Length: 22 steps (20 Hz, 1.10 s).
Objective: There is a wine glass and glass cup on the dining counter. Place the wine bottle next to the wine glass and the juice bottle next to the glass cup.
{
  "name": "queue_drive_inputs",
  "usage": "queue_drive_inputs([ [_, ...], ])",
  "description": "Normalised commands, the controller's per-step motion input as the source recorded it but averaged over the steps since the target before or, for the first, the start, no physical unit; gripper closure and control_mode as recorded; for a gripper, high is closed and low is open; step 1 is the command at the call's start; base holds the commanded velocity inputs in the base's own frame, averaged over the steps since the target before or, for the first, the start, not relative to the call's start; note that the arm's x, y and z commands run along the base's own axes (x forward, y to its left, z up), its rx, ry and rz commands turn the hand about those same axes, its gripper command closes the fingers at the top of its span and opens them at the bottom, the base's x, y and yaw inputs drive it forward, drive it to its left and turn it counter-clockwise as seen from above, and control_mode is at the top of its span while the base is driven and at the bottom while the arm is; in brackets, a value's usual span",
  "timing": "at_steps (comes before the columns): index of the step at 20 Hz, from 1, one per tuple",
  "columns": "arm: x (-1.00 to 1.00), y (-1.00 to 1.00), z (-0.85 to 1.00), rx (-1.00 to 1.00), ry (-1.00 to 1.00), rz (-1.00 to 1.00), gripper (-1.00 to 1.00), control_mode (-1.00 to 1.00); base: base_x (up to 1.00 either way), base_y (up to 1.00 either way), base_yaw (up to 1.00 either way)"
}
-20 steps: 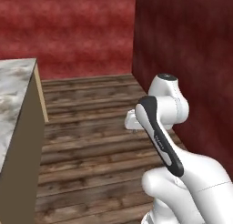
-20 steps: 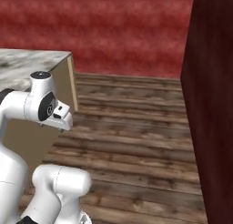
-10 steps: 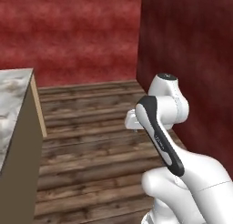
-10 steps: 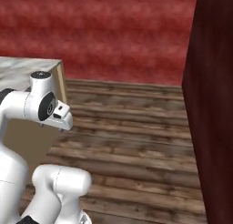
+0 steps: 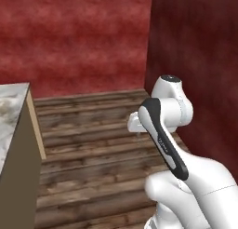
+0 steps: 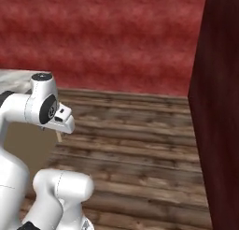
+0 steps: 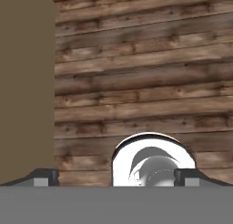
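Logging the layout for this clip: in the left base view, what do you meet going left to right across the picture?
Dining counter with its marble top and beige side → wooden plank floor → the robot's white arm → dark maroon wall panel at the right edge.

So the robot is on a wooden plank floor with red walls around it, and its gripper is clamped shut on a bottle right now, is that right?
Not quite. The wooden plank floor and red walls are right, but the gripper holds no bottle. In the hand view its two fingertips stand wide apart with only floor planks and a rounded white part of the robot showing between them, so it is open and empty.
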Motion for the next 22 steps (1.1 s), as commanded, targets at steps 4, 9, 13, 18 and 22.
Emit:
queue_drive_inputs([
  [4, 0.0, 0.0, 0.0, 0.0, 0.0, 0.0, -1.0, 1.0, 0.94, -0.14, 0.0],
  [9, 0.0, 0.0, 0.0, 0.0, 0.0, 0.0, -1.0, 1.0, 0.94, -0.15, 0.0],
  [13, 0.0, 0.0, 0.0, 0.0, 0.0, 0.0, -1.0, 1.0, 0.94, -0.15, 0.0],
  [18, 0.0, 0.0, 0.0, 0.0, 0.0, 0.0, -1.0, 1.0, 0.93, -0.15, 0.0],
  [22, 0.0, 0.0, 0.0, 0.0, 0.0, 0.0, -1.0, 1.0, 0.93, -0.18, 0.0],
])
